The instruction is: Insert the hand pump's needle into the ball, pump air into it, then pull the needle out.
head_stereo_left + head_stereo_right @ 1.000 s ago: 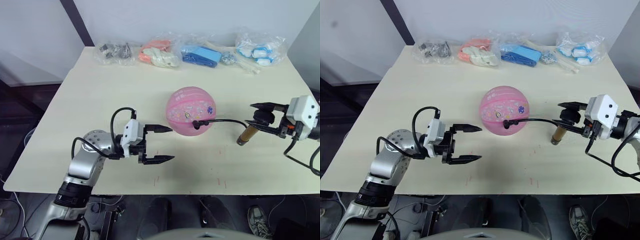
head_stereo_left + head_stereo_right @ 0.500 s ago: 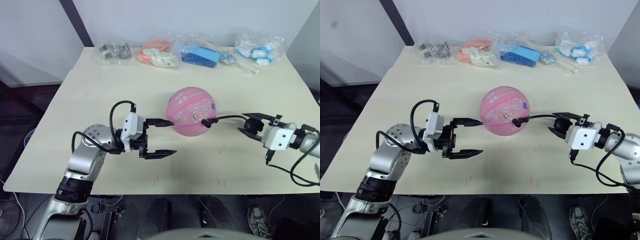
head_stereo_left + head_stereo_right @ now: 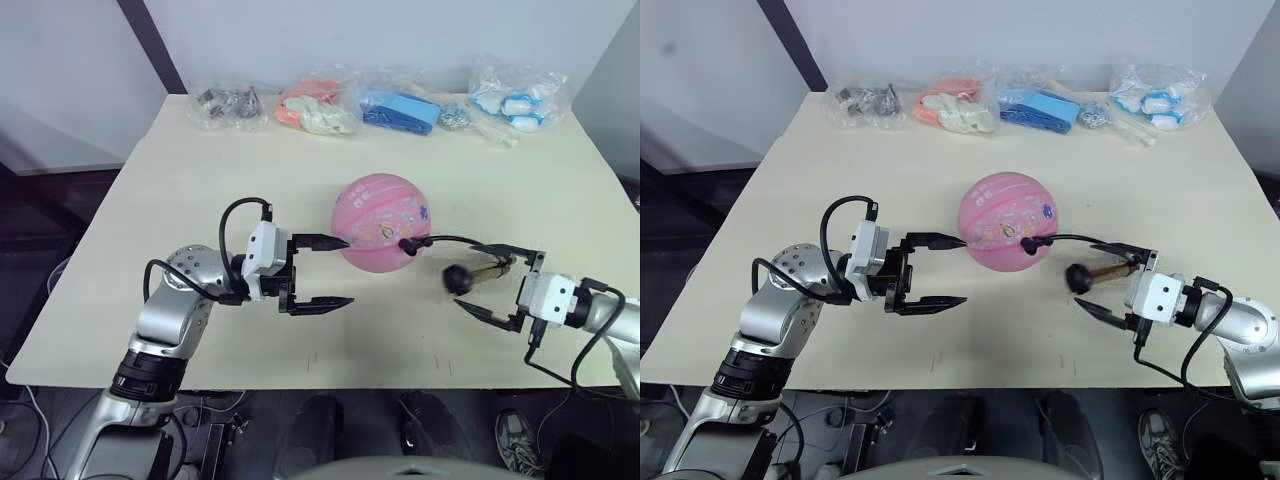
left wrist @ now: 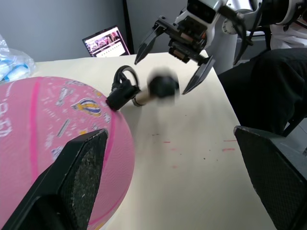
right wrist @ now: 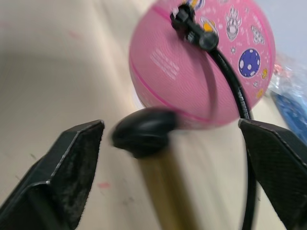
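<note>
Left eye view: ball (image 3: 382, 222) rests mid-tabletop (image 3: 180, 200), needle fitting (image 3: 408, 243) seated in it. My right hand (image 3: 487, 282) is released around the hand pump (image 3: 475, 271); left hand (image 3: 323, 271) released beside the ball, likely to brace it.

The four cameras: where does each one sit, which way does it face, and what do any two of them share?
Left eye, right eye: on the head, looking forward and down at the table; both arms show.
Left wrist: looks past its open left gripper at the ball and the right gripper.
Right wrist: looks between its open fingers at the pump and ball.
Shared: both wrist views show ball, pump and hose fitting.
</note>
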Robot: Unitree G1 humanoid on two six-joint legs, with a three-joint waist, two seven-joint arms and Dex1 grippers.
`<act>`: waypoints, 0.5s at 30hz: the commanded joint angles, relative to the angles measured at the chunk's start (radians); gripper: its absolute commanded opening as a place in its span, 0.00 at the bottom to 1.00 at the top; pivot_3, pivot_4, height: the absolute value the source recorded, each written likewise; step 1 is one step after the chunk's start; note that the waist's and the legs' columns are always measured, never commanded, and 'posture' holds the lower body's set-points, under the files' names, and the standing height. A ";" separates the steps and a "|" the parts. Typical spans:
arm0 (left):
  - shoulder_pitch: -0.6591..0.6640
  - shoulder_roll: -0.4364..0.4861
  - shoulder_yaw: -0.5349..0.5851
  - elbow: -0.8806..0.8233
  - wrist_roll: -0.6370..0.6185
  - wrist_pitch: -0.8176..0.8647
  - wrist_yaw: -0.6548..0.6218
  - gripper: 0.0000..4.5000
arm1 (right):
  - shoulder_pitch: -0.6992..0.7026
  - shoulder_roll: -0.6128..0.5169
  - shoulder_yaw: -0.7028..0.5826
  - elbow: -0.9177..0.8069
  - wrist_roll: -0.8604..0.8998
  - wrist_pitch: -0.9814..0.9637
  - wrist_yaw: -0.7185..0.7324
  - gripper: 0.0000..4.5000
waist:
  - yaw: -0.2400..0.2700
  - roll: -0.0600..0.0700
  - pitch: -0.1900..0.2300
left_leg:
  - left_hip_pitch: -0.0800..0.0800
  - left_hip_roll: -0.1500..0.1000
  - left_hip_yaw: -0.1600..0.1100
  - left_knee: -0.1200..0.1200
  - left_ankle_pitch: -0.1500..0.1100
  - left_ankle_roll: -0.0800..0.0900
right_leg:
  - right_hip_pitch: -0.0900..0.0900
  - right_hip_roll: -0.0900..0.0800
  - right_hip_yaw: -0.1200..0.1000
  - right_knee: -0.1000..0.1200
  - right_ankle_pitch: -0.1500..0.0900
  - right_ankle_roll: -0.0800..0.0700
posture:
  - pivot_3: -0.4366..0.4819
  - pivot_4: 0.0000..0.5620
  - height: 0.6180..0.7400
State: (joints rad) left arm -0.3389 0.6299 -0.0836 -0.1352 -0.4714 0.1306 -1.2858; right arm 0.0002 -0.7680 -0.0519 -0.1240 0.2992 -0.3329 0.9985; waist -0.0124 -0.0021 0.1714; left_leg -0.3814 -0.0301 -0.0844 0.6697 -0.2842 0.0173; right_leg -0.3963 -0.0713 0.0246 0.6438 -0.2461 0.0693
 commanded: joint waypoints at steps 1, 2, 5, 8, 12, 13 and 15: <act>-0.019 0.006 0.015 -0.002 -0.002 -0.017 -0.010 1.00 | 0.012 0.001 -0.032 -0.064 0.082 0.054 0.010 0.98 | 0.000 0.000 0.000 | 0.000 0.000 0.000 0.000 -0.001 0.001 | 0.000 0.000 0.000 0.000 0.000 0.000 | 0.48 0.27 0.97; -0.021 0.006 0.015 0.001 -0.003 -0.018 -0.012 1.00 | 0.014 0.005 -0.035 -0.073 0.091 0.063 0.008 0.98 | 0.000 0.000 0.000 | 0.000 0.000 0.000 0.000 -0.001 0.002 | 0.000 0.000 0.000 0.001 0.000 0.000 | 0.48 0.27 0.97; -0.030 0.008 0.019 0.016 -0.002 -0.023 -0.017 1.00 | 0.025 0.017 -0.047 -0.096 0.123 0.095 -0.002 0.98 | 0.000 0.000 0.000 | 0.000 0.000 0.000 0.000 -0.001 0.002 | 0.000 0.000 0.000 0.001 0.000 0.000 | 0.48 0.27 0.97; -0.038 0.013 0.029 0.024 -0.008 -0.026 -0.024 1.00 | 0.051 0.024 -0.076 -0.127 0.175 0.135 -0.006 0.98 | 0.000 0.000 0.000 | 0.000 0.000 0.000 0.000 -0.001 0.001 | 0.000 0.000 0.000 0.001 0.000 0.000 | 0.48 0.27 0.97; -0.060 0.005 0.053 0.030 -0.033 -0.004 -0.004 1.00 | 0.102 0.043 -0.126 -0.177 0.251 0.182 -0.018 0.98 | 0.002 0.000 0.000 | 0.000 0.000 -0.001 0.000 0.000 0.000 | 0.000 0.000 -0.001 0.001 0.000 0.000 | 0.48 0.27 0.97; -0.070 0.003 0.061 0.036 -0.037 0.001 0.003 1.00 | 0.128 0.050 -0.144 -0.191 0.268 0.186 -0.017 0.98 | 0.003 0.000 0.000 | 0.000 0.000 -0.001 0.000 0.000 0.000 | 0.000 0.000 -0.001 0.001 0.000 0.000 | 0.48 0.27 0.97; -0.093 -0.006 0.077 0.051 -0.049 0.023 0.024 1.00 | 0.174 0.066 -0.178 -0.219 0.305 0.198 -0.019 0.98 | 0.003 0.000 0.000 | 0.000 0.000 -0.002 0.000 0.000 0.001 | 0.000 0.000 -0.002 0.001 0.000 0.000 | 0.48 0.27 0.97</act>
State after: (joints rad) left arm -0.4060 0.6294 -0.0432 -0.0860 -0.4896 0.1368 -1.2823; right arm 0.1503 -0.7125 -0.1765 -0.2942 0.5533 -0.1455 0.9846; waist -0.0089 -0.0022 0.1713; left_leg -0.3815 -0.0301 -0.0858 0.6700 -0.2847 0.0180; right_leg -0.3962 -0.0712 0.0230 0.6449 -0.2461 0.0692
